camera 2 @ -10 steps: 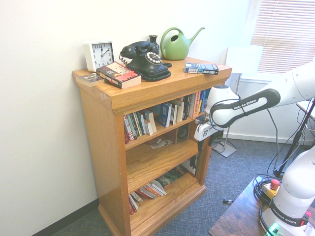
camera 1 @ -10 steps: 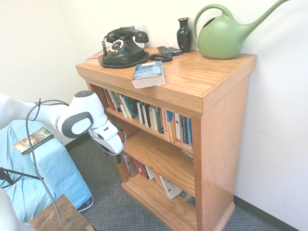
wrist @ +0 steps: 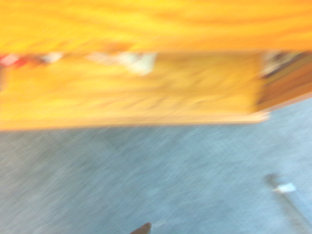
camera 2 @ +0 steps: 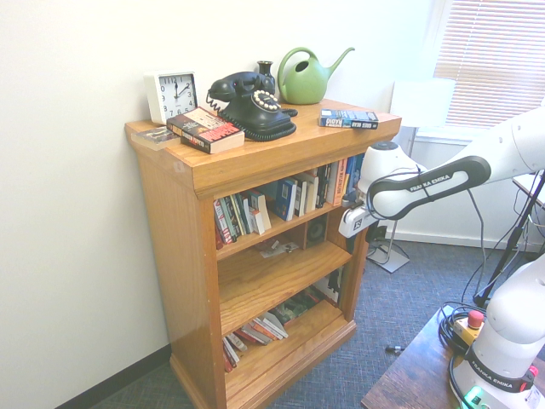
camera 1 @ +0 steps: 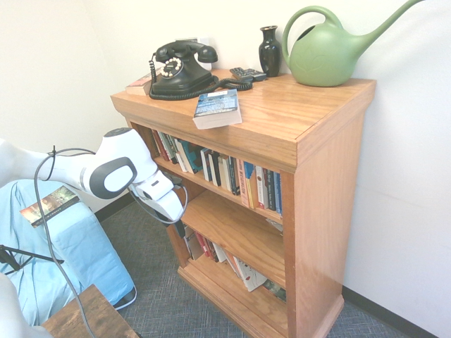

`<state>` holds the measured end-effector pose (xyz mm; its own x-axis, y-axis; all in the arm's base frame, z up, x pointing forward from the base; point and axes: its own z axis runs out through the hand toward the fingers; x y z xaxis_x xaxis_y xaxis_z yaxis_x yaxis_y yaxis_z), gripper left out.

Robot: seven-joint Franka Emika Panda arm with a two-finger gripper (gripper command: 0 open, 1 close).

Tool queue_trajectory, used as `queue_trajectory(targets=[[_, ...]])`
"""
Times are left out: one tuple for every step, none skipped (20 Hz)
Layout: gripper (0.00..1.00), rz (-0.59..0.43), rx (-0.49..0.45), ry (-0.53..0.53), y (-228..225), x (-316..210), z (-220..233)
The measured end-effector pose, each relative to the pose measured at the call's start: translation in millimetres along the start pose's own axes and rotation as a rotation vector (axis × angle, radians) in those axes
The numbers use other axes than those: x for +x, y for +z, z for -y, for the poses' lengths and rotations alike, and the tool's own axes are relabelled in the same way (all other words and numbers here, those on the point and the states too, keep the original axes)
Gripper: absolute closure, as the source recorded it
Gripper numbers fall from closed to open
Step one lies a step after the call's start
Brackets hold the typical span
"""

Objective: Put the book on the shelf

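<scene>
The book (camera 1: 217, 108) is seen lying flat on the bookcase's top; the hand (camera 1: 180, 227), fingers apart and empty, is held beside the shelf (camera 1: 211, 186).

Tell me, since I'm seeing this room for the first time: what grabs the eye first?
The green watering can and the black rotary phone stand at the back on top of the honey-brown bookcase. The blue-covered book lies flat near the top's front edge, above the shelf lined with upright spines. The white arm's gripper hangs beside the bookcase, holding nothing.
</scene>
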<state>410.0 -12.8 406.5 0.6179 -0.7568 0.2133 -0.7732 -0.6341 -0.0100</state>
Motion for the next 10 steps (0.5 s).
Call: queue_trajectory(targets=[[0.0, -0.034, -0.008, 0.005, -8.9, 1.9, -10.1], [0.0, -0.079, -0.015, 0.011, -20.4, 4.4, -21.6], [0.0, -0.124, -0.023, 0.019, -32.8, 7.3, -33.7], [0.0, -0.169, -0.032, 0.027, -47.1, 10.8, -46.0], [0.0, -0.217, -0.039, 0.037, -62.6, 14.2, -57.7], [0.0, -0.27, -0.043, 0.046, -79.9, 17.1, -69.2], [0.0, -0.323, -0.046, 0.051, -97.3, 19.0, -79.9], [0.0, -0.379, -0.049, 0.051, -114.3, 20.5, -89.8], [0.0, -0.434, -0.055, 0.047, -130.5, 21.5, -98.5], [0.0, -0.48, -0.061, 0.041, -144.7, 22.7, -105.5]])
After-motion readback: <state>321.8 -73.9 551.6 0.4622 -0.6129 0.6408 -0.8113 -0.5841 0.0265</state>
